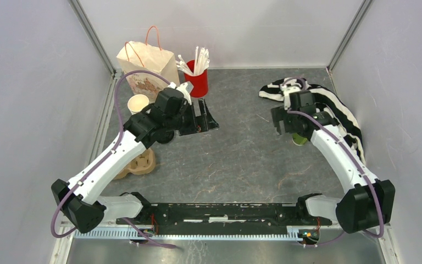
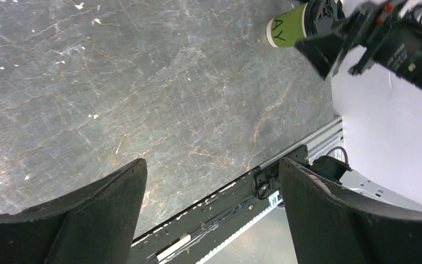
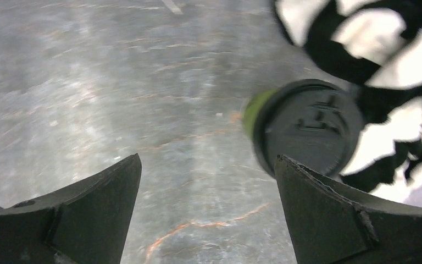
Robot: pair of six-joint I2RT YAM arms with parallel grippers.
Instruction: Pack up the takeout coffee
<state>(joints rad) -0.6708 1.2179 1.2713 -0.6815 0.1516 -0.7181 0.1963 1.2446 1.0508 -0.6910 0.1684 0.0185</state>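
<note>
One takeout coffee shows: a small green cup (image 3: 251, 111) with a round black lid (image 3: 307, 126), standing by the striped cloth. In the top view this cup (image 1: 300, 141) is mostly hidden under my right arm. My right gripper (image 1: 288, 131) hovers over it, open (image 3: 209, 159); the lid lies just beyond the right fingertip (image 3: 307, 181), outside the gap. In the left wrist view the same green cup (image 2: 287, 26) appears far off under the right gripper. My left gripper (image 1: 200, 118) is open (image 2: 211, 170) over bare table near the red cup, holding nothing.
A paper bag (image 1: 145, 66) with red handles stands at the back left, next to a red cup of white sticks (image 1: 198, 80). A lidless cup (image 1: 138, 103) and a brown pulp carrier (image 1: 141, 163) lie by the left arm. A black-and-white cloth (image 1: 335, 110) is heaped at the right.
</note>
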